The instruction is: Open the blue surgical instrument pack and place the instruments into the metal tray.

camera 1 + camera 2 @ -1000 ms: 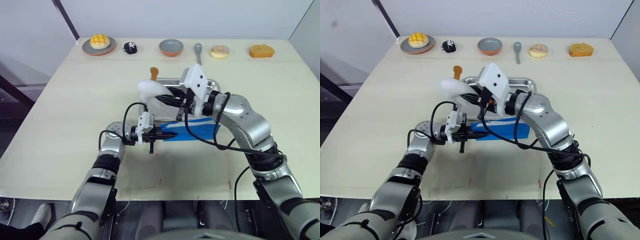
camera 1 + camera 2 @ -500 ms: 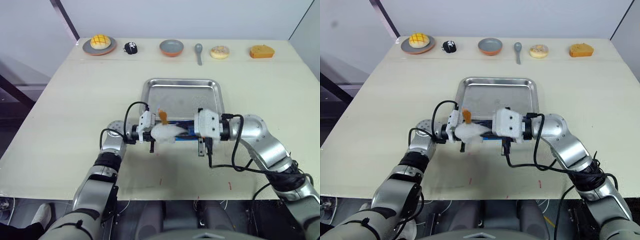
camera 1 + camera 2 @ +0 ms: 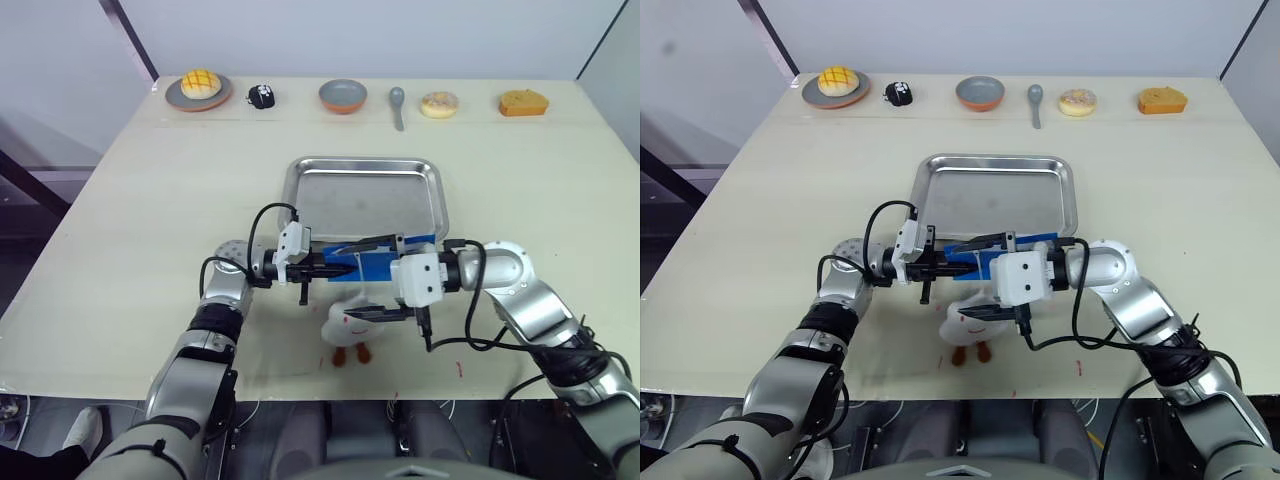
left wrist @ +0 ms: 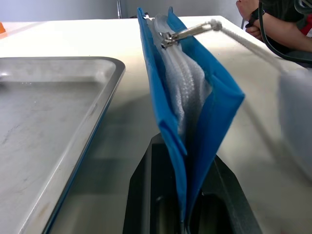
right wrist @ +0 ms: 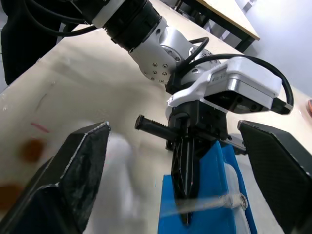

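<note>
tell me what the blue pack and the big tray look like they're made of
The blue surgical instrument pack looks like thin matte fabric, probably woven or nonwoven: it folds softly, held on edge in the left gripper. Its whitish lining shows a fine bubbly texture, possibly padded plastic, with a metal zip pull at the top. The metal tray looks like brushed stainless steel: grey sheen, faint scuffs, rolled rim.

No readable text, labels, brands or numbers are showing anywhere. The blue surgical instrument pack (image 4: 192, 105) is showing plain blue fabric and whitish lining, with no legible print. The metal tray (image 3: 365, 165) is carrying no markings. Red marks on the surface (image 3: 120, 200) near its front edge are just scribbles, not forming any letters or digits.
</note>
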Controlling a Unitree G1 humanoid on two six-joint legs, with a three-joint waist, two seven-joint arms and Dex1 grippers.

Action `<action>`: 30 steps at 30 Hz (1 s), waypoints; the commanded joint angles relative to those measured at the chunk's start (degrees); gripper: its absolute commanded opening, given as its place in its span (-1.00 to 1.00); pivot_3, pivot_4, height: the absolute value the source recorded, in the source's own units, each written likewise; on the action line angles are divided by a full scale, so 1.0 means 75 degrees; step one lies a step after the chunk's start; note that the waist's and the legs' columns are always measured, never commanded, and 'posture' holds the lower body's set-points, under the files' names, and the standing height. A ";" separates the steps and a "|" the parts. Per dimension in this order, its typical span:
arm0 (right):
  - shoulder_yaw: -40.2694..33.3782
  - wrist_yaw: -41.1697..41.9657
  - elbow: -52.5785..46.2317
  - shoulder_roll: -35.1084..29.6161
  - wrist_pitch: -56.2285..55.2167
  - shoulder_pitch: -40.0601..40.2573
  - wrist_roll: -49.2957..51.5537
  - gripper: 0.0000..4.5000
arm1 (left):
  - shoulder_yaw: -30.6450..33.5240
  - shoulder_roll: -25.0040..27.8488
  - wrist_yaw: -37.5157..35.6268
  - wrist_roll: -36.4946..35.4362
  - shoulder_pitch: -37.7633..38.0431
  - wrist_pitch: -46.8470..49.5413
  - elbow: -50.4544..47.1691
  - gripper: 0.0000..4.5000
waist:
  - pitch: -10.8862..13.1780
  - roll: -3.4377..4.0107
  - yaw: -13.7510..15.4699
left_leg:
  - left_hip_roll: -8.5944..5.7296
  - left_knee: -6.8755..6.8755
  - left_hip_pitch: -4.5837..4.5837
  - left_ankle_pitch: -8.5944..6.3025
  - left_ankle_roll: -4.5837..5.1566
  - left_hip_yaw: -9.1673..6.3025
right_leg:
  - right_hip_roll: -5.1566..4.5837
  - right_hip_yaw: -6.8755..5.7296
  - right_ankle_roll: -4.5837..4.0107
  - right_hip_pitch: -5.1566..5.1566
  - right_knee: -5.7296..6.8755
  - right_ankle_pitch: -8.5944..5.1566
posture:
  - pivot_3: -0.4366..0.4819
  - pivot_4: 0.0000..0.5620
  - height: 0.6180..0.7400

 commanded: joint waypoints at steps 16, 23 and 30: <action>-0.3035 -0.0482 0.0128 -0.0664 0.2236 0.1547 0.2427 0.97 | -0.0184 0.0049 -0.0111 0.0242 0.0172 -0.0012 -0.0063 -1.00 | -0.0002 0.0002 -0.0023 | 0.0000 0.0000 0.0013 -0.0016 0.0028 -0.0001 | 0.0002 0.0003 0.0000 0.0013 -0.0001 0.0000 | -0.05 -0.47 0.87; -0.2710 -0.0128 0.1207 -0.0456 0.2008 0.1588 0.2163 0.97 | -0.0208 0.0060 -0.0152 0.0245 0.0185 -0.0013 -0.0085 -1.00 | -0.0002 0.0002 -0.0016 | 0.0000 0.0000 0.0014 -0.0016 0.0028 0.0000 | 0.0002 0.0004 0.0000 0.0014 0.0000 0.0000 | -0.05 -0.47 0.87; -0.2378 0.0226 0.2258 0.0010 0.1473 0.1222 0.1835 0.97 | -0.0204 0.0084 -0.0163 0.0231 0.0203 0.0008 -0.0163 -1.00 | -0.0002 0.0002 -0.0020 | 0.0000 0.0001 0.0014 -0.0014 0.0025 0.0001 | 0.0002 0.0005 0.0000 0.0014 0.0000 0.0000 | -0.05 -0.47 0.87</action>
